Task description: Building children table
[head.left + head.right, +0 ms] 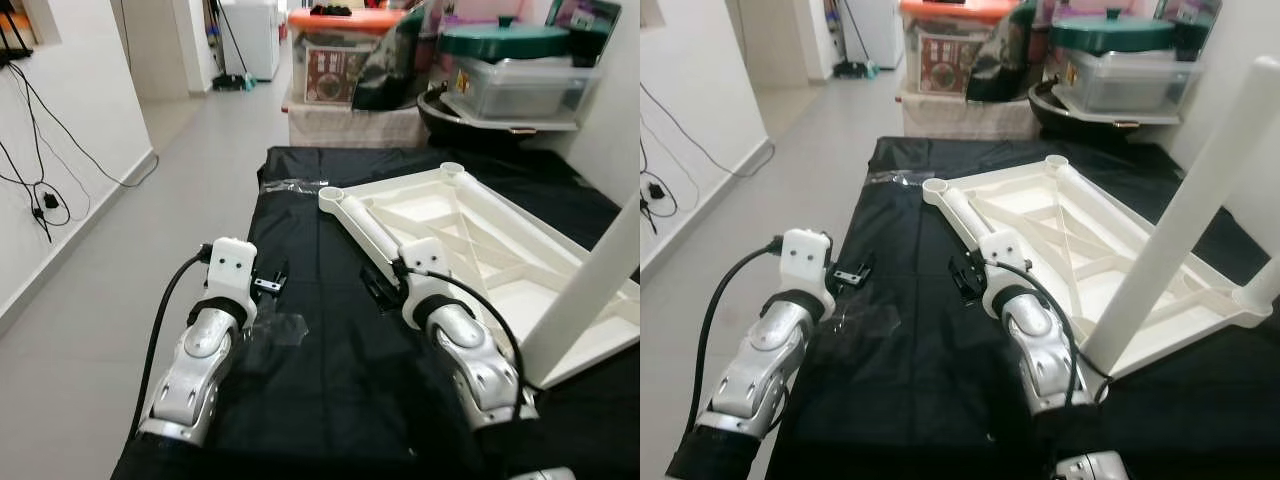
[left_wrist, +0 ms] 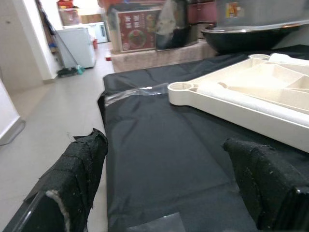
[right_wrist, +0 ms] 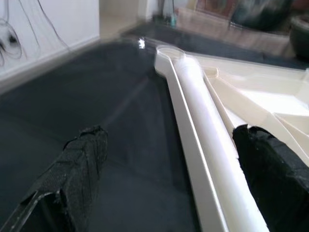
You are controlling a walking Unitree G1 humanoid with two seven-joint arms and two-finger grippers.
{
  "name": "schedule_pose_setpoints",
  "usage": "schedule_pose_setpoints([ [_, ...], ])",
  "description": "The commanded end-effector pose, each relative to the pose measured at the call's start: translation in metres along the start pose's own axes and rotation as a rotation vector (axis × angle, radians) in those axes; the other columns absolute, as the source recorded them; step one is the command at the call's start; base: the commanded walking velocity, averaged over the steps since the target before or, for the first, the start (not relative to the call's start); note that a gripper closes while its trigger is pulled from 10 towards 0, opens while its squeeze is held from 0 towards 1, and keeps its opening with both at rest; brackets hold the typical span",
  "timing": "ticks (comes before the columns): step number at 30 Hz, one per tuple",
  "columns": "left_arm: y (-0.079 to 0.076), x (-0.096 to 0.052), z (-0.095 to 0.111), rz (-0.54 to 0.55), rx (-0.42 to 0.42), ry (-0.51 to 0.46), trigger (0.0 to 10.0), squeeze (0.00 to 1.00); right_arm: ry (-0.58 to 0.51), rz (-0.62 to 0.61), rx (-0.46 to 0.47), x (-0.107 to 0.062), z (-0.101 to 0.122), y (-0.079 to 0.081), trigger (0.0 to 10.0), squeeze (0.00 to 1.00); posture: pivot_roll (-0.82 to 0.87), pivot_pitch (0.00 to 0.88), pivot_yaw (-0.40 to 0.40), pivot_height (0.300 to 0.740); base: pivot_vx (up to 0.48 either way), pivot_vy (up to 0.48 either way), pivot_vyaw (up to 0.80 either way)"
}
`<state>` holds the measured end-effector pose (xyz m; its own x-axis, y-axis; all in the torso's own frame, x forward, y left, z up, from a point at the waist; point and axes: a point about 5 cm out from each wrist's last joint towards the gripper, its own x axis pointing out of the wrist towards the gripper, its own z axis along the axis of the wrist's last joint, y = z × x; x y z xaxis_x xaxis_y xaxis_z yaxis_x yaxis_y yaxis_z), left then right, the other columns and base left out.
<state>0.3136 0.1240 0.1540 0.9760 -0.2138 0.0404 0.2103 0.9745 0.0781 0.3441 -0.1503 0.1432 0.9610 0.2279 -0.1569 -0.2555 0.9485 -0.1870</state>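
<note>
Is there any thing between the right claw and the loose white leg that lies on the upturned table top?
Nothing visible blocks it. The right claw, fingers open, is right at the loose leg, which lies along the near rim of the table top.

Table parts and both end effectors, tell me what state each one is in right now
Tabletop: upside down on the black cloth.
Standing leg: upright, fitted in the near corner.
Loose leg: lying along the tabletop's edge.
Left end effector: open, empty, above the cloth.
Right end effector: open, straddling the loose leg.
</note>
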Motion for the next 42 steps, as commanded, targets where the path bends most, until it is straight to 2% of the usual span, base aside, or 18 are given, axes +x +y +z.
schedule_pose_setpoints([
  [1, 0.002, 0.0, -0.002, 0.013, 0.019, 0.004, 10.0, 0.0, 0.059, 0.009, 0.009, 0.007, -0.01, -0.005, 10.0, 0.0, 0.11, 0.0, -0.074, 0.74, 0.0, 0.0, 0.0],
  [3, 0.005, -0.001, -0.002, 0.026, 0.022, -0.003, 10.0, 0.0, 0.129, 0.025, 0.019, 0.016, -0.018, -0.009, 10.0, 0.0, 0.12, 0.0, -0.079, 0.74, 0.0, 0.0, 0.0],
  [7, 0.008, -0.002, -0.003, 0.039, 0.025, -0.005, 10.0, 0.0, 0.203, 0.075, 0.022, 0.02, -0.031, -0.013, 10.0, 0.0, 0.14, 0.0, -0.091, 0.74, 0.0, 0.0, 0.0],
  [19, 0.009, -0.002, -0.004, 0.046, 0.031, -0.006, 10.0, 0.0, 0.349, 0.073, 0.048, 0.015, -0.059, -0.026, 10.0, 0.0, 0.13, 0.0, -0.09, 0.74, 0.0, 0.0, 0.0],
  [22, 0.008, -0.001, -0.004, 0.043, 0.033, -0.009, 10.0, 0.0, 0.341, 0.039, 0.091, 0.015, -0.06, -0.032, 10.0, 0.0, 0.13, 0.0, -0.085, 0.74, 0.0, 0.0, 0.0],
  [23, 0.008, 0.0, -0.003, 0.041, 0.033, -0.011, 10.0, 0.0, 0.316, 0.02, 0.14, 0.017, -0.055, -0.035, 10.0, 0.0, 0.13, 0.0, -0.082, 0.74, 0.0, 0.0, 0.0],
  [26, 0.008, 0.0, -0.003, 0.04, 0.033, -0.012, 10.0, 0.0, 0.298, 0.009, 0.173, 0.018, -0.052, -0.037, 10.0, 0.0, 0.13, 0.0, -0.082, 0.74, 0.0, 0.0, 0.0],
  [27, 0.007, 0.0, -0.003, 0.037, 0.032, -0.013, 10.0, 0.0, 0.263, -0.02, 0.256, 0.02, -0.047, -0.041, 10.0, 0.0, 0.13, 0.0, -0.081, 0.74, 0.0, 0.0, 0.0],
  [28, 0.007, 0.0, -0.003, 0.037, 0.032, -0.013, 10.0, 0.0, 0.263, -0.02, 0.256, 0.02, -0.047, -0.041, 10.0, 0.0, 0.13, 0.0, -0.081, 0.74, 0.0, 0.0, 0.0],
  [29, 0.006, 0.001, -0.003, 0.034, 0.03, -0.014, 10.0, 0.0, 0.237, -0.041, 0.34, 0.022, -0.043, -0.042, 10.0, 0.0, 0.13, 0.0, -0.081, 0.74, 0.0, 0.0, 0.0],
  [30, 0.006, 0.001, -0.003, 0.034, 0.03, -0.014, 10.0, 0.0, 0.237, -0.041, 0.34, 0.022, -0.043, -0.042, 10.0, 0.0, 0.13, 0.0, -0.081, 0.74, 0.0, 0.0, 0.0],
  [31, 0.005, 0.001, -0.003, 0.031, 0.03, -0.015, 10.0, 0.0, 0.227, -0.049, 0.421, 0.023, -0.043, -0.041, 10.0, 0.0, 0.13, 0.0, -0.079, 0.74, 0.0, 0.0, 0.0],
  [35, 0.004, 0.001, -0.003, 0.027, 0.031, -0.016, 10.0, 0.0, 0.248, -0.039, 0.475, 0.023, -0.049, -0.034, 10.0, 0.0, 0.13, 0.0, -0.08, 0.74, 0.0, 0.0, 0.0],
  [38, 0.004, 0.001, -0.003, 0.027, 0.032, -0.017, 10.0, 0.0, 0.261, -0.026, 0.46, 0.022, -0.053, -0.031, 10.0, 0.0, 0.13, 0.0, -0.081, 0.74, 0.0, 0.0, 0.0],
  [40, 0.005, 0.001, -0.003, 0.026, 0.034, -0.017, 10.0, 0.0, 0.268, 0.004, 0.414, 0.022, -0.055, -0.026, 10.0, 0.0, 0.13, 0.0, -0.081, 0.74, 0.0, 0.0, 0.0],
  [42, 0.005, 0.001, -0.004, 0.025, 0.036, -0.015, 10.0, 0.0, 0.271, 0.061, 0.329, 0.022, -0.055, -0.022, 10.0, 0.0, 0.13, 0.0, -0.081, 0.74, 0.0, 0.0, 0.0],
])
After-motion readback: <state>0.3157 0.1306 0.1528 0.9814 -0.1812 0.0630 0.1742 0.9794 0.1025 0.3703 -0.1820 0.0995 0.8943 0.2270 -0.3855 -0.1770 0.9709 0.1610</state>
